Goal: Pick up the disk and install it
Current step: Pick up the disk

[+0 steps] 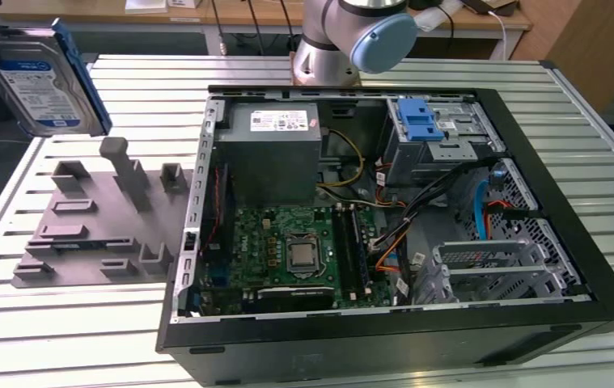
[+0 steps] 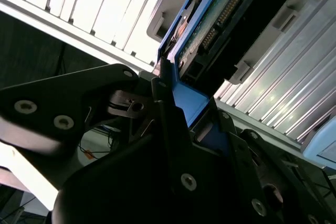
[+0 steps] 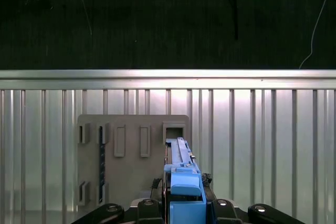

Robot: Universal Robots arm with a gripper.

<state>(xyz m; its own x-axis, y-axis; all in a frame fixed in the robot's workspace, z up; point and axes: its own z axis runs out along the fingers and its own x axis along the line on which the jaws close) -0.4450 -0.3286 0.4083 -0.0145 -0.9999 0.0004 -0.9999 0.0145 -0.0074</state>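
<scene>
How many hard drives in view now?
1. The disk is held in the air by the gripper, at the exterior view's left, outside the computer case. Its drive cage may hide another.

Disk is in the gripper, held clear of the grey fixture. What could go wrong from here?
1. The gripper appears to clamp the disk by one end of its blue frame, so it could tilt or slip.
2. Loose cables lie beside the drive cage and might snag the disk on entry.

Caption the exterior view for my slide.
The disk held aloft over the grey fixture plate, at the exterior view's left of the open computer case.
</scene>
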